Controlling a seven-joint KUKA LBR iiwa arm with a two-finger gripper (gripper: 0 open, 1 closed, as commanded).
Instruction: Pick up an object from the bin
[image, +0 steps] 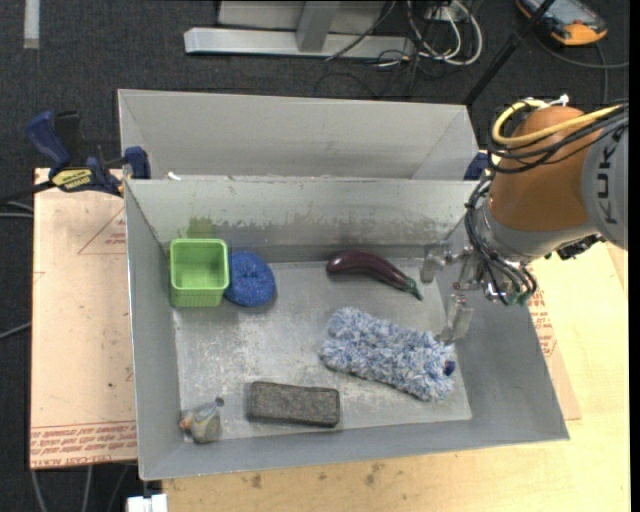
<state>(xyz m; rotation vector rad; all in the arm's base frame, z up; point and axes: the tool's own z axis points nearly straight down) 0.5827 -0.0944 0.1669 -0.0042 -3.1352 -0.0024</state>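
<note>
My gripper (447, 298) hangs at the bin's right side with its fingers apart and nothing between them. One fingertip (460, 325) reaches down to the right end of a fluffy blue-and-white cloth (385, 355), which lies on the bin floor right of centre. The other fingertip (432, 266) stands just right of the green stem of a dark purple toy eggplant (365, 266), which lies by the back wall.
A green square cup (198, 272) and a blue round scrubber (250, 280) sit at the back left. A grey rectangular block (293, 403) lies near the front wall, with a small grey and orange thing (203, 423) in the front left corner.
</note>
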